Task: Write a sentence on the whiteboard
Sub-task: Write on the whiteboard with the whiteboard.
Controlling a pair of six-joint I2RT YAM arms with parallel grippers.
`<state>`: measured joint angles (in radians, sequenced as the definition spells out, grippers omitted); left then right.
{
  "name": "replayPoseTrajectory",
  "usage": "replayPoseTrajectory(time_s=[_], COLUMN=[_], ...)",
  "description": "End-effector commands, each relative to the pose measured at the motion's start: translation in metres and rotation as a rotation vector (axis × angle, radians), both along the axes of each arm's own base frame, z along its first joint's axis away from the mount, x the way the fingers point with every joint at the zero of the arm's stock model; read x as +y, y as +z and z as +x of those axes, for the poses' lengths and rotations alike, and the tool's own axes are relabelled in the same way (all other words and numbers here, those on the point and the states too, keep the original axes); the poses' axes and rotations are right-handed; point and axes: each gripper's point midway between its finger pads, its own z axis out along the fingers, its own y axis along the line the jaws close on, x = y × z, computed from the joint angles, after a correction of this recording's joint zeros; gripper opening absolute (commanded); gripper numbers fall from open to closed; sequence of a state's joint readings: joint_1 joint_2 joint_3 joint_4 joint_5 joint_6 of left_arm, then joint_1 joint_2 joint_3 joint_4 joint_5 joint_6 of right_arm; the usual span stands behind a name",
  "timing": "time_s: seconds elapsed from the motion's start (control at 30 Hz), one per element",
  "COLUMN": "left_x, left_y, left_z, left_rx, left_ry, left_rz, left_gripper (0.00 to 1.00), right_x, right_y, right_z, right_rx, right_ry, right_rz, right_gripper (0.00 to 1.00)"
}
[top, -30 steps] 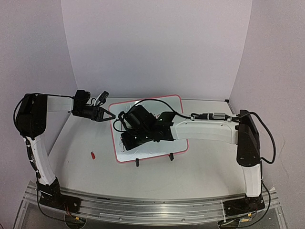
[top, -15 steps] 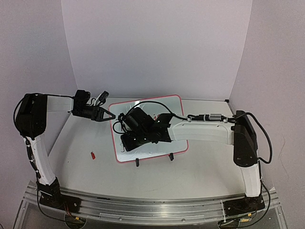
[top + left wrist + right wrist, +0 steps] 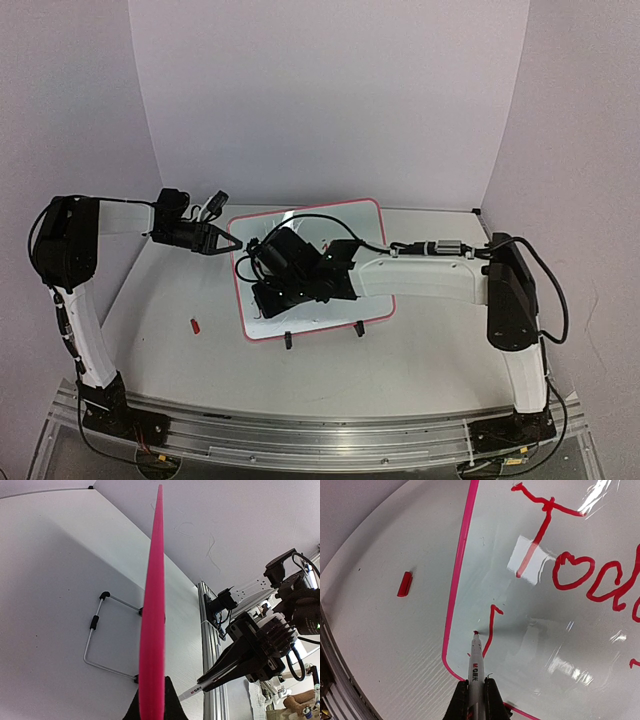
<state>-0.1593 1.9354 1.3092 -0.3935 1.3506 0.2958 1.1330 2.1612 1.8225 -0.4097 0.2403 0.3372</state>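
Note:
The whiteboard (image 3: 345,216), glossy white with a pink-red frame, stands tilted in the middle of the table. My left gripper (image 3: 234,243) is shut on its left edge; in the left wrist view the pink edge (image 3: 156,580) runs between the black fingertips (image 3: 151,702). My right gripper (image 3: 262,298) is over the board's near-left part, shut on a white marker (image 3: 475,666). Its red tip touches the board (image 3: 560,650) near the lower-left corner, beside a red vertical stroke (image 3: 490,625). Red letters "Tod" (image 3: 570,570) show above. The marker also shows in the left wrist view (image 3: 192,692).
A red marker cap (image 3: 196,325) lies on the table left of the board, also in the right wrist view (image 3: 404,583). Two black clip feet (image 3: 288,341) stand at the board's near edge. A wire stand (image 3: 92,630) sits behind the board. The aluminium rail (image 3: 320,435) runs along the near edge.
My right arm has shifted slightly left, carrying the marker toward the board's near-left corner. The left arm and the board have not moved.

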Motion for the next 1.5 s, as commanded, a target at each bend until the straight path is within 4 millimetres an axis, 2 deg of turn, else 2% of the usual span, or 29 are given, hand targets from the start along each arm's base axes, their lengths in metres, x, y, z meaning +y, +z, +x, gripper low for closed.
replayPoseTrajectory(time_s=[0.0,0.4,0.67,0.83,0.97,1.17,1.33,1.47], left_x=[-0.01,-0.01,-0.011,-0.011,-0.011,-0.011,-0.011,-0.011], left_y=[-0.027,-0.026,-0.027,-0.026,-0.028,-0.028,-0.028,-0.027], left_z=[0.0,0.0,0.0,0.001,0.001,0.001,0.001,0.002], left_rx=[-0.051,-0.053,-0.052,-0.052,-0.049,-0.047,-0.048,-0.051], left_ry=[-0.005,-0.006,-0.007,-0.006,-0.008,-0.008,-0.007,-0.005], left_rz=[0.091,0.091,0.09,0.091,0.09,0.089,0.089,0.091], left_gripper=[0.0,0.0,0.0,0.0,0.0,0.0,0.0,0.0], right_x=[-0.011,-0.033,-0.039,-0.033,-0.024,-0.026,-0.021,-0.023], right_y=[0.005,0.007,0.01,0.014,0.029,0.047,0.049,0.048], right_z=[0.015,0.018,0.019,0.011,-0.001,-0.001,-0.006,-0.002], right_rx=[-0.055,-0.087,-0.105,-0.069,-0.02,-0.038,-0.007,-0.033], right_ry=[-0.053,-0.089,-0.1,-0.063,-0.018,-0.017,0.0,-0.011], right_rz=[-0.031,-0.083,-0.096,-0.065,0.001,0.036,0.066,0.051], right_gripper=[0.0,0.0,0.0,0.0,0.0,0.0,0.0,0.0])
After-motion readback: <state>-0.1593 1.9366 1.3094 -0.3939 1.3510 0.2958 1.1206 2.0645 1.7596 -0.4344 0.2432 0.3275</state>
